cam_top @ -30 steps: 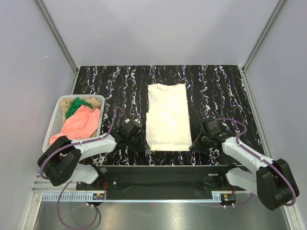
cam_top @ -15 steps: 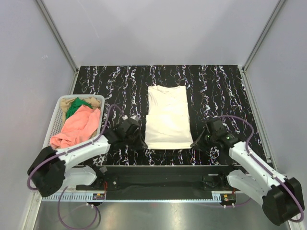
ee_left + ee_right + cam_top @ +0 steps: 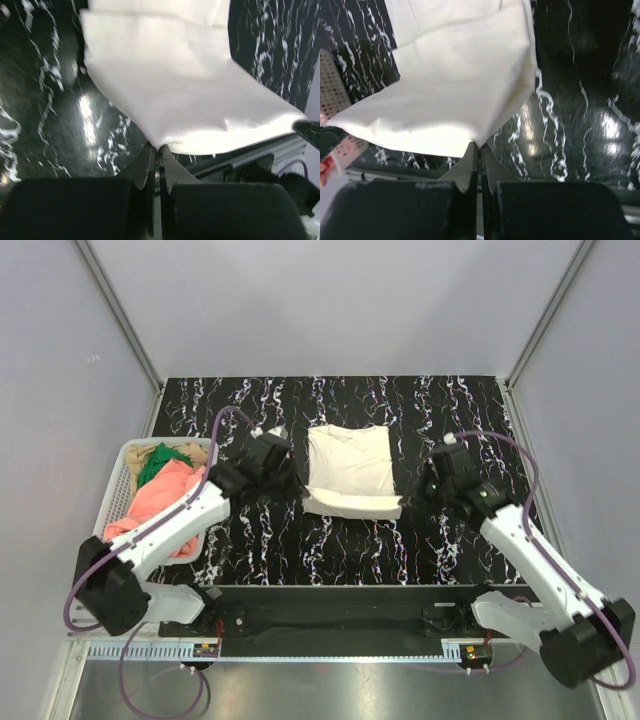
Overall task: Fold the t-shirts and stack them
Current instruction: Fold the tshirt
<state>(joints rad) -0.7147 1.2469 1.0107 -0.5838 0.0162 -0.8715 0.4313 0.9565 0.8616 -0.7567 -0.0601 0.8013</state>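
The cream-white t-shirt (image 3: pixel 348 465) lies mid-table with its near hem raised off the black surface and hanging in a fold. My left gripper (image 3: pixel 303 499) is shut on the hem's left corner, and the wrist view shows its tips (image 3: pixel 159 149) pinching the cloth (image 3: pixel 170 80). The hem's right corner sits in my right gripper (image 3: pixel 403 504), also shut, its tips (image 3: pixel 480 146) closed on the cloth (image 3: pixel 460 85). Salmon-pink (image 3: pixel 158 502), green (image 3: pixel 153 464) and tan (image 3: pixel 197 452) t-shirts lie bundled in the basket.
A white mesh basket (image 3: pixel 112 498) stands at the table's left edge, close to my left arm; its mesh (image 3: pixel 332 75) shows at the left of the right wrist view. Grey walls enclose the black marbled table (image 3: pixel 450 410) on three sides.
The left gripper closed on the hem's left corner. Both grippers then rose and moved toward the far side, drawing the near hem up and over the shirt, which now looks about a third shorter.
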